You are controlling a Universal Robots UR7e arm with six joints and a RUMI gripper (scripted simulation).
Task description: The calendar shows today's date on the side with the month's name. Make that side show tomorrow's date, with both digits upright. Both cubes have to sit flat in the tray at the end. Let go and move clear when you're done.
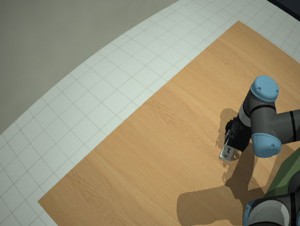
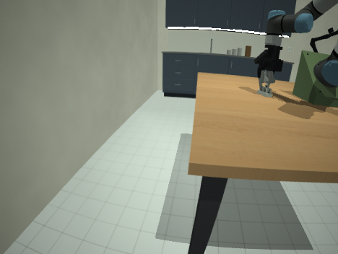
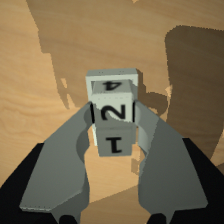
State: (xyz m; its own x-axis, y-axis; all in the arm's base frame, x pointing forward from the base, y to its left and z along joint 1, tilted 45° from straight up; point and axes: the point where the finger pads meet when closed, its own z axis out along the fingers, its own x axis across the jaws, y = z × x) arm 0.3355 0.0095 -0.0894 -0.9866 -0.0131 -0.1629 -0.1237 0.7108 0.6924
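The calendar's pale tray (image 3: 112, 72) (image 2: 266, 94) lies on the wooden table. In the wrist view a white cube (image 3: 125, 102) shows a 2 on its upper face and a 4 on its far side. The other cube (image 3: 105, 150) is just nearer in that view, with a 1 on its upper face. Both digits lie sideways in the wrist view. My gripper (image 3: 113, 102) (image 2: 266, 89) is shut on the cube showing 2, one fingertip on each side. That cube looks to be in the tray; any small lift cannot be told. The month's name cannot be read.
A green angular stand (image 2: 311, 81) is at the right beside the arm. The table's long edge (image 1: 138, 107) runs left of the gripper in the top view. Dark cabinets (image 2: 178, 73) stand beyond the table. Arm shadows cross the wood around the tray.
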